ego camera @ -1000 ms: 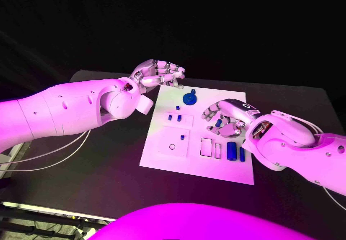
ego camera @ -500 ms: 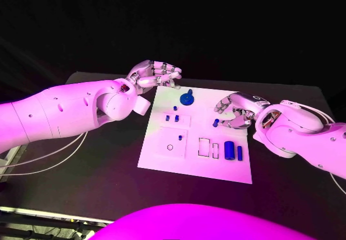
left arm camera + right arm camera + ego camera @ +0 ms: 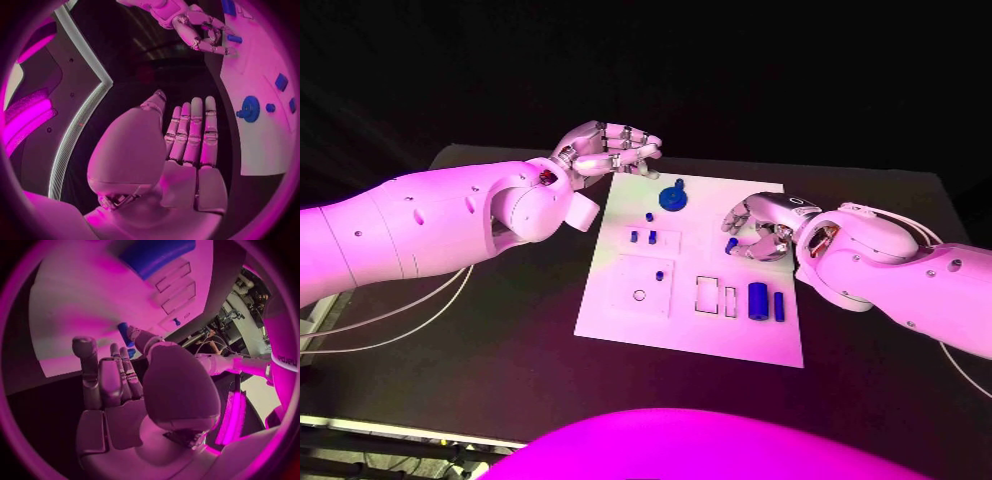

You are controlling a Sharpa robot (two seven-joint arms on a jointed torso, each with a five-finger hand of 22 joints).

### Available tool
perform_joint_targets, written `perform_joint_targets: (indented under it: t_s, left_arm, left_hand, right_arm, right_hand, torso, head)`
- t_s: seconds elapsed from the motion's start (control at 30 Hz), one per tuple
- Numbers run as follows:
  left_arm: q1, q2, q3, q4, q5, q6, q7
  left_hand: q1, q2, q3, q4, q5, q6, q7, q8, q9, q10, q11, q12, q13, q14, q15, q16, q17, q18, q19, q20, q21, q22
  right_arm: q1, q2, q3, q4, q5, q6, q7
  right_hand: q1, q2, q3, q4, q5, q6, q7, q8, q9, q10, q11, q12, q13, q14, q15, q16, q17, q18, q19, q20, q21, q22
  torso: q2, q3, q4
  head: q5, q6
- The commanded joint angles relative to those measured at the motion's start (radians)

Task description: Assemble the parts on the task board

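Right hand: silver many-fingered right hand (image 3: 759,228) hovers over the board's right side, fingers curled round a small blue cylindrical peg (image 3: 731,243), apparently about to pinch it to carry or seat it.
Left hand: silver left hand (image 3: 610,148) hangs past the board's far left corner, fingers curled inward, holding nothing; probably parked out of the way.
Board: flat white rectangular task board (image 3: 635,321) lies mid-table.
Other parts: round blue gear (image 3: 674,198) near the far edge; blue bar-shaped block (image 3: 759,300) near the right edge.

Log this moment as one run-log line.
left hand: open, past board's far edge | right hand: fingers at small blue part, grip unclear | task board: blue gear lying near far edge
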Motion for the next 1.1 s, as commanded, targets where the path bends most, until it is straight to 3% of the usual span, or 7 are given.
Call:
perform_joint_targets:
  t_s: [0.03,0.3,0.73,0.97,1.07,1.1]
  left_arm:
    - [0.001,0.001,0.001,0.001,-0.001,0.010,0.010]
    - [0.001,0.000,0.001,0.002,-0.001,0.010,0.009]
    - [0.001,-0.001,0.001,0.002,-0.001,0.012,0.007]
    - [0.001,-0.001,0.001,0.002,-0.001,0.012,0.006]
    - [0.001,-0.001,0.001,0.001,-0.002,0.012,0.005]
    - [0.001,-0.001,0.001,0.001,-0.002,0.012,0.005]
  left_hand:
    - [-0.004,0.005,0.002,0.004,0.002,-0.007,0.019,-0.001,-0.001,-0.003,0.004,0.003,-0.002,-0.008,0.001,0.001,-0.001,0.004,0.008,0.000,-0.004,-0.001]
    - [-0.004,0.005,0.002,0.004,0.002,-0.007,0.019,-0.001,-0.001,-0.003,0.004,0.003,-0.002,-0.008,0.001,0.001,-0.001,0.004,0.008,0.000,-0.004,-0.001]
    - [-0.004,0.005,0.002,0.004,0.002,-0.007,0.019,-0.001,-0.001,-0.003,0.004,0.003,-0.002,-0.008,0.001,0.001,-0.001,0.004,0.008,0.000,-0.004,-0.001]
    - [-0.004,0.005,0.002,0.004,0.002,-0.007,0.019,-0.001,-0.001,-0.003,0.004,0.003,-0.002,-0.008,0.001,0.001,-0.001,0.004,0.008,0.000,-0.004,-0.001]
    - [-0.004,0.005,0.002,0.004,0.002,-0.007,0.019,-0.001,-0.001,-0.003,0.004,0.003,-0.002,-0.008,0.001,0.001,-0.001,0.004,0.008,0.000,-0.004,-0.001]
    - [-0.004,0.005,0.002,0.004,0.002,-0.007,0.019,-0.001,-0.001,-0.003,0.004,0.003,-0.002,-0.008,0.001,0.001,-0.001,0.004,0.008,0.000,-0.004,-0.001]
  right_arm:
    - [-0.004,0.005,-0.002,-0.003,-0.021,0.042,0.005]
    - [-0.010,0.005,-0.004,0.016,-0.016,0.048,0.009]
    - [-0.011,0.002,-0.005,0.022,-0.016,0.028,-0.001]
    - [-0.011,0.001,-0.005,0.023,-0.023,-0.004,-0.017]
    - [-0.011,0.000,-0.005,0.024,-0.026,-0.026,-0.018]
    - [-0.012,-0.001,-0.005,0.025,-0.027,-0.030,-0.018]
  right_hand:
    - [0.006,0.002,0.015,0.002,0.003,0.018,0.000,0.005,0.001,0.022,-0.002,0.011,0.001,0.005,0.000,0.010,0.008,-0.002,0.012,-0.001,0.014,0.007]
    - [-0.017,0.004,0.060,0.022,0.006,0.075,-0.011,0.036,0.013,0.110,-0.021,0.038,0.001,0.019,-0.014,0.029,0.039,-0.012,0.047,-0.012,0.078,0.042]
    - [-0.029,0.003,0.070,0.032,-0.002,0.083,-0.013,0.044,0.017,0.131,-0.025,0.039,0.001,0.020,-0.019,0.031,0.042,-0.015,0.055,-0.014,0.092,0.051]
    - [-0.055,0.006,0.071,0.056,-0.009,0.084,-0.013,0.049,0.020,0.134,-0.026,0.033,0.001,0.021,-0.020,0.033,0.046,-0.016,0.057,-0.013,0.091,0.053]
    - [-0.046,0.027,0.087,0.061,-0.007,0.096,-0.019,0.062,0.027,0.153,-0.032,0.041,0.005,0.021,-0.026,0.034,0.048,-0.016,0.062,-0.015,0.099,0.058]
    - [-0.029,0.045,0.111,0.055,-0.005,0.104,-0.024,0.072,0.032,0.167,-0.037,0.047,0.008,0.023,-0.031,0.037,0.054,-0.018,0.068,-0.018,0.111,0.064]
  torso:
    - [0.000,-0.0004,-0.0011]
    - [0.000,0.0006,-0.0024]
    - [-0.001,0.0011,-0.0032]
    - [0.000,0.0006,-0.0025]
    - [-0.001,0.0004,-0.0010]
    - [-0.001,0.0002,-0.0007]
  head:
    - [0.001,-0.002]
    - [0.003,-0.002]
    - [0.001,-0.002]
    - [-0.001,-0.002]
    - [-0.002,-0.002]
    - [-0.002,-0.002]
